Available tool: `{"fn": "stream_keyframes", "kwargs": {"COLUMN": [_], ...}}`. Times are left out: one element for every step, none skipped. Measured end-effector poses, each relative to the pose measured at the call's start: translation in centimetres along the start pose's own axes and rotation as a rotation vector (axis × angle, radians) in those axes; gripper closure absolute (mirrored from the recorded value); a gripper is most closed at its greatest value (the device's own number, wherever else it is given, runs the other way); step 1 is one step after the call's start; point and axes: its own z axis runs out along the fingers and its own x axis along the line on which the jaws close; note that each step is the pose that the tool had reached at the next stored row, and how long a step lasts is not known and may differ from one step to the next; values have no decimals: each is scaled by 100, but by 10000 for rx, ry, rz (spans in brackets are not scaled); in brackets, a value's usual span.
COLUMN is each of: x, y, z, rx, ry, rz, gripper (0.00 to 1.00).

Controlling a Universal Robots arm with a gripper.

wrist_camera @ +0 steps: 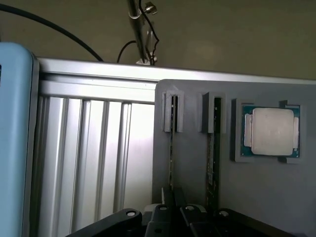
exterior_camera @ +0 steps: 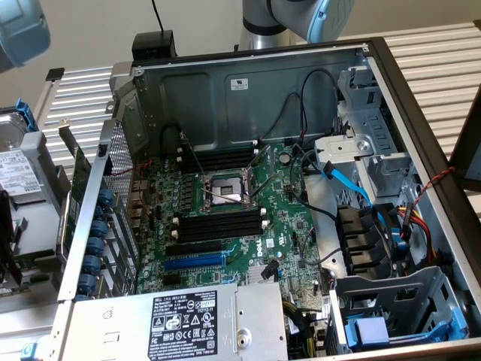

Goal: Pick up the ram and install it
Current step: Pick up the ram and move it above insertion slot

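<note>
A plain cream wall [exterior_camera: 90, 34] is seen at twelve o'clock in the exterior view, and a black cable [exterior_camera: 155, 15] is run down in front of it. The bench [exterior_camera: 432, 56] is formed of ribbed aluminium slats, seen at two o'clock and at ten o'clock. In the wrist view the slats are lit brightly, and a metal post [wrist_camera: 139, 32] is set against the wall.

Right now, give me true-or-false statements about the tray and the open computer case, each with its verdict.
Two ram sticks stand on edge in the grey tray's holders. True.
A processor chip lies in a recess of that tray. True.
The black memory slots on the motherboard are full. False: they are empty.
The computer case is closed. False: it lies open, motherboard showing.
</note>
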Motion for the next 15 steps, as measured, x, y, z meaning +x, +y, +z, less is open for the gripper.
{"fn": "stream_keyframes", "kwargs": {"x": [0,0,0,0,-1,-1,-1,-1,-1,-1,-1,-1,-2,-2,-2], "y": [0,1,1,1,1,1,2,2,2,3,3,4,4,4,5], "z": [-8,-16,-24,-32,-37,-42,-51,-60,-69,-79,-88,-99,-108,-120,-132], "rx": [0,-1,1,0,1,1,0,0,0,0,1,0,1,1,1], "ry": [0,0,0,0,-1,-1,0,0,0,0,0,0,-1,0,0], "rz": [0,0,0,0,0,0,-1,-1,0,0,0,0,0,0,0], "gripper": [88,88,88,88,88,88,88,88,88,88,88,88,88,88,88]}}
